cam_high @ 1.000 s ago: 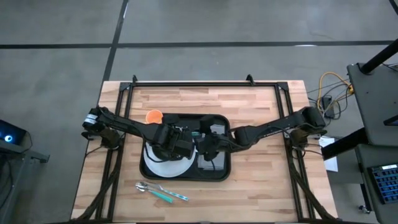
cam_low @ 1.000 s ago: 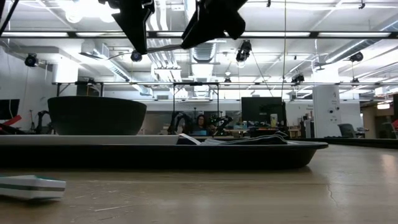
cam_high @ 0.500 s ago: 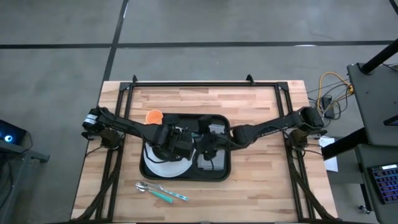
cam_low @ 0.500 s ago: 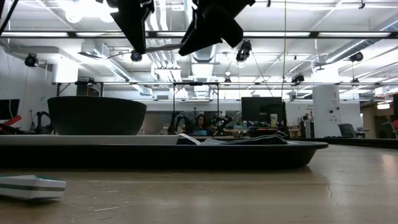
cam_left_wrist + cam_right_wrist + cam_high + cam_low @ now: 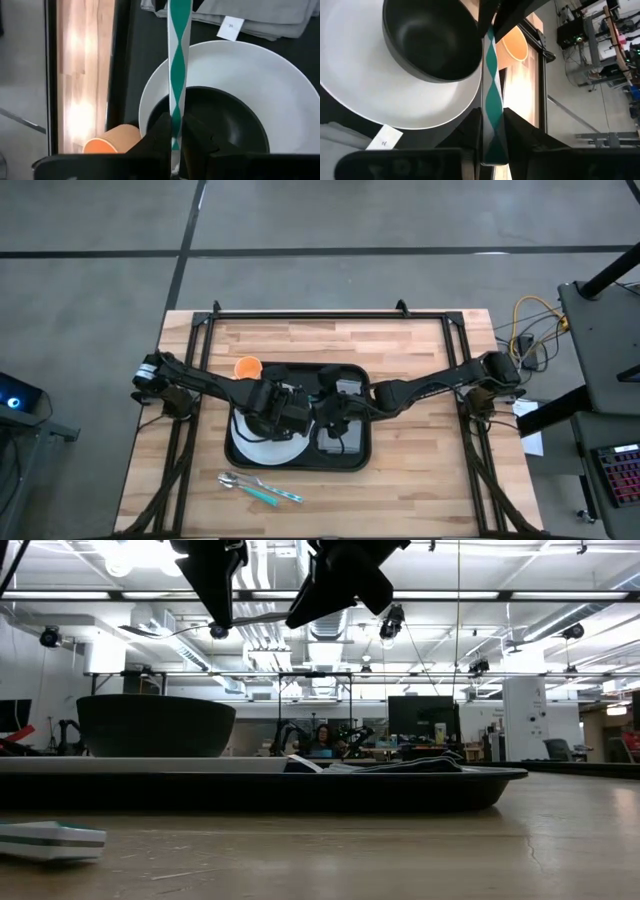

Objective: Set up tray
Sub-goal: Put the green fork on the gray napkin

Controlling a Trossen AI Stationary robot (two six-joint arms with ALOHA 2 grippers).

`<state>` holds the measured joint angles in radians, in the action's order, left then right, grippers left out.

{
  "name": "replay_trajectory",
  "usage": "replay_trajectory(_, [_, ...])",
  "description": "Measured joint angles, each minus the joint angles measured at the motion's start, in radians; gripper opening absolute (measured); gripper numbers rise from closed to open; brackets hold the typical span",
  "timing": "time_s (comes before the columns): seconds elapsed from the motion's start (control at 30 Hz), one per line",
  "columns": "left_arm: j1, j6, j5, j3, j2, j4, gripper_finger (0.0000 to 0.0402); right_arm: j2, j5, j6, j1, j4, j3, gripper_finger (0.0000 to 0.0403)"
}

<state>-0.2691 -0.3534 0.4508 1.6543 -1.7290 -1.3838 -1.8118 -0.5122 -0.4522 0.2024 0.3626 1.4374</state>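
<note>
A piece of cutlery with a green-and-white patterned handle [image 5: 178, 65] runs between the two grippers above the tray [image 5: 357, 457]. Left gripper [image 5: 174, 145] is clamped on one end of the piece of cutlery; right gripper [image 5: 492, 145] has its fingers closed against the other end. Both hang over the tray's middle. The tray sits at the centre of the wooden table [image 5: 420, 350] and carries a white plate [image 5: 250, 450] with a dark bowl [image 5: 427, 40] and a folded grey napkin [image 5: 260, 17]. An orange cup [image 5: 247, 367] stands just outside the tray's far left corner. Cutlery [image 5: 260, 489] lies near the front edge.
</note>
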Motion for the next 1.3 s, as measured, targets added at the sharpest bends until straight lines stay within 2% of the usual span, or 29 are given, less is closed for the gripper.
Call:
replay_trajectory(0.43, [0.002, 0.004, -0.031, 0.000, 0.000, -0.009, 0.0109, 0.000, 0.000, 0.013, 0.002, 0.011, 0.004, 0.0044])
replay_trajectory(0.67, [0.002, 0.004, -0.028, 0.028, 0.023, -0.037, 0.0125, 0.002, -0.011, 0.142, -0.004, 0.131, 0.009, 0.0044])
replay_trajectory(0.73, [-0.001, 0.003, -0.003, 0.028, 0.056, -0.031, 0.0126, 0.007, -0.013, 0.197, -0.008, 0.171, 0.009, 0.0044])
replay_trajectory(0.83, [-0.007, 0.000, 0.096, 0.026, 0.121, -0.025, 0.0126, 0.010, -0.025, 0.256, -0.011, 0.220, 0.009, 0.0044])
replay_trajectory(0.9, [-0.012, -0.003, 0.162, 0.018, 0.168, 0.001, 0.0126, 0.010, -0.074, 0.285, -0.011, 0.258, 0.009, 0.0044])
replay_trajectory(1.0, [-0.020, 0.009, 0.228, -0.019, 0.251, 0.097, 0.0126, 0.013, -0.148, 0.355, -0.013, 0.330, 0.009, 0.0044])
replay_trajectory(1.1, [-0.030, 0.092, 0.239, -0.100, 0.343, 0.251, 0.0126, 0.028, -0.158, 0.465, -0.018, 0.410, 0.009, 0.0044])
replay_trajectory(1.3, [-0.040, 0.316, 0.226, -0.392, 0.531, 0.684, 0.0126, 0.080, -0.196, 0.626, -0.017, 0.471, -0.036, 0.0044])
